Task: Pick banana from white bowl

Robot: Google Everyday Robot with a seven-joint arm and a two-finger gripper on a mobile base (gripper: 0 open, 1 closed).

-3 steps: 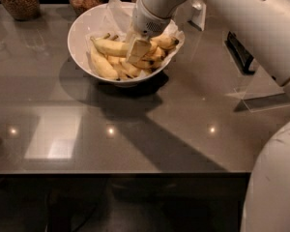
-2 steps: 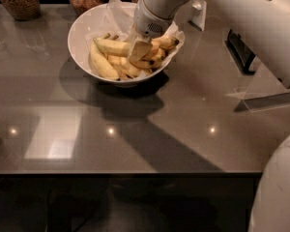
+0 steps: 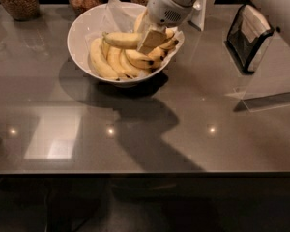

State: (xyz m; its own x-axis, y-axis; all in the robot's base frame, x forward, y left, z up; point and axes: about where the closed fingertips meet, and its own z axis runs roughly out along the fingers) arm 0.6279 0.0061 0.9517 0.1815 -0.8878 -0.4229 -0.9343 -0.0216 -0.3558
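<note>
While the arm comes in from the upper right, the gripper (image 3: 152,38) sits low inside the white bowl (image 3: 77,30), at the right-hand end of the banana (image 3: 121,39). That banana lies crosswise on top of the pile, one end pointing left and the other hidden behind the gripper. Cannot tell whether the gripper is clamped on it or only set against it.

Its top position makes it the easy pick, since nothing rests on it. Shorter spotted bananas (image 3: 106,62) crowd underneath, touching it, and are likely to be nudged on a lift. Crinkled paper lining (image 3: 117,12) stands up behind, near the wrist. The bowl wall is deep, so a lift probably wants to go straight up.

Glass jars (image 3: 17,0) line the far edge of the grey counter (image 3: 183,124), the nearest right beside the arm. A black holder (image 3: 246,35) stands off to the right.
</note>
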